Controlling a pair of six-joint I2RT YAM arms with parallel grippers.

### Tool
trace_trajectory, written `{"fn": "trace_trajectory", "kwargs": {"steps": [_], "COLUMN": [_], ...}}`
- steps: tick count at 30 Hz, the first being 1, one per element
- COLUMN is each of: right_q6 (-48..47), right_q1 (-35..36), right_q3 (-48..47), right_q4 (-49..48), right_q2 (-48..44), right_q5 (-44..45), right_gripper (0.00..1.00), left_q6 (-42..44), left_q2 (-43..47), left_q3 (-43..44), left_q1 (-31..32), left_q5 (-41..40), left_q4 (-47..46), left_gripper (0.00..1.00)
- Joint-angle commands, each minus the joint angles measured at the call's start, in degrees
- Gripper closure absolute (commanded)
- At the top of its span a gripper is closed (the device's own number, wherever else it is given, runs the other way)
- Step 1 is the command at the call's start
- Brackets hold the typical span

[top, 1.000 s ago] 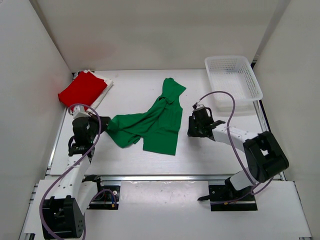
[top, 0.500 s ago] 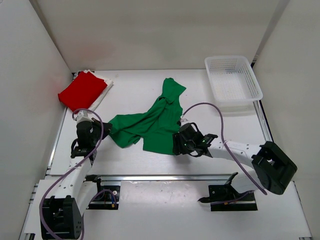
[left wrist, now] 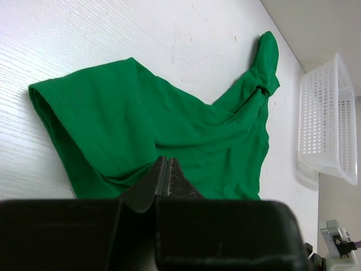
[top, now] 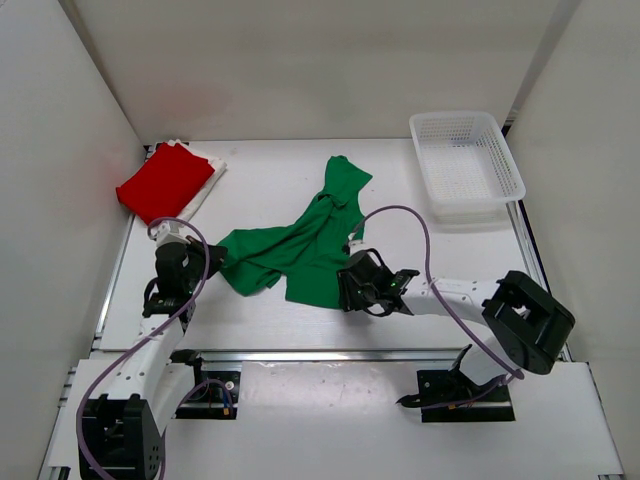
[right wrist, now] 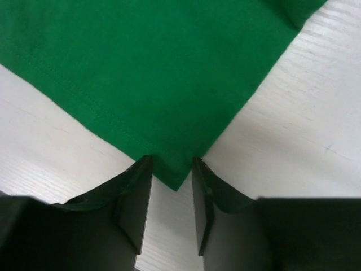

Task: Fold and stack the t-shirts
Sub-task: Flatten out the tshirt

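The green t-shirt (top: 310, 245) (left wrist: 169, 124) lies rumpled and partly spread mid-table. My left gripper (top: 207, 256) (left wrist: 164, 160) is shut at its left edge, and creases in the cloth run to the closed tips. My right gripper (top: 345, 290) (right wrist: 172, 169) is open and low on the table. Its jaws stand either side of the shirt's near right hem corner (right wrist: 175, 178). The red t-shirt (top: 165, 182) lies folded at the back left, on top of the white t-shirt (top: 213, 170), of which only an edge shows.
A white lattice basket (top: 465, 165) (left wrist: 330, 124) stands at the back right. White walls close in the table on the left, right and back. A metal rail (top: 330, 353) runs along the near edge by the arm bases.
My right arm swung from beside the shirt's right side down to its near right hem corner, with its jaws opened. My left gripper drew slightly toward the near edge, still shut.
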State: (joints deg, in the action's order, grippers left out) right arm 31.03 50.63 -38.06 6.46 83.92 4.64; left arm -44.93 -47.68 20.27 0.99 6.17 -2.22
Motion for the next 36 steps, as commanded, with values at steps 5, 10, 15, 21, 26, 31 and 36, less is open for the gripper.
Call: {"fn": "trace_trajectory", "kwargs": {"steps": [5,10,15,21,26,31,36], "right_q6": [-1.58,-1.41,-2.19,-7.1,-13.88,-20.03,-22.23], "right_q1": [0.35,-1.94,-3.86,-14.83,-24.16,-28.04,-22.79], "right_q3": [-1.75,-0.78,-0.34,-9.62,-28.62,-58.45,-83.38], "right_q4": [6.54,7.77,10.23,21.73,32.02,37.74,42.49], "right_q2": [3.35,1.34,-9.09,-29.48,-33.39,-25.06,-14.67], "right_q5": [5.28,4.93,5.64,4.76,4.23,2.75,2.29], "right_gripper": [0.79,0.96,0.99,0.99,1.0,1.0,1.0], "left_q6": [0.11,0.28,2.2,6.7,5.56,1.43,-5.17], "left_q2": [1.19,1.62,0.84,-3.56,-5.58,-6.72,-6.2], "left_q3": [-0.41,-0.67,1.07,14.24,27.69,37.63,42.3], "left_q1": [0.5,0.15,1.64,1.47,-3.71,-12.31,-22.61], "left_q5": [0.59,1.03,1.56,5.67,11.57,18.84,28.28], "left_q4": [-1.64,-2.0,-2.62,5.02,6.7,7.14,5.28], "left_gripper": [1.0,1.0,1.0,1.0,1.0,1.0,1.0]}}
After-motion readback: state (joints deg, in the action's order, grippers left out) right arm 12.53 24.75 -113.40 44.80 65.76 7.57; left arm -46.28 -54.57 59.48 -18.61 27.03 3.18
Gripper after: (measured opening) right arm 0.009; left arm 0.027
